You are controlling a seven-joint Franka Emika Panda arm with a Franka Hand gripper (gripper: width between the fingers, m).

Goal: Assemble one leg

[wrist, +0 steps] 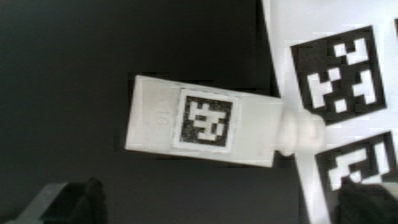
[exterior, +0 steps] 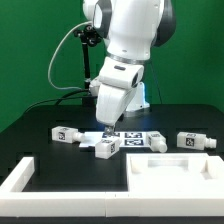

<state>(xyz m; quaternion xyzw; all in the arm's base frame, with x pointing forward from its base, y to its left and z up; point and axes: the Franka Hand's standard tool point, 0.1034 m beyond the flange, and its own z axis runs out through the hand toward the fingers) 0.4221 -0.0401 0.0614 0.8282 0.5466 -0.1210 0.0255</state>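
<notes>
Leg [wrist: 205, 120] lies flat on worktop [wrist: 71, 60], its narrow end at the marker board's [wrist: 338, 70] edge; claw [wrist: 217, 203] hovers above, spread wide, empty; I judge the leg light, rigid, smooth; grip across its flat sides.

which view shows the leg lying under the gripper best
The wrist view: the leg fills the middle of the picture, its tag and narrow end plain. The exterior view shows the same leg only small, at the edge of the marker board.
</notes>
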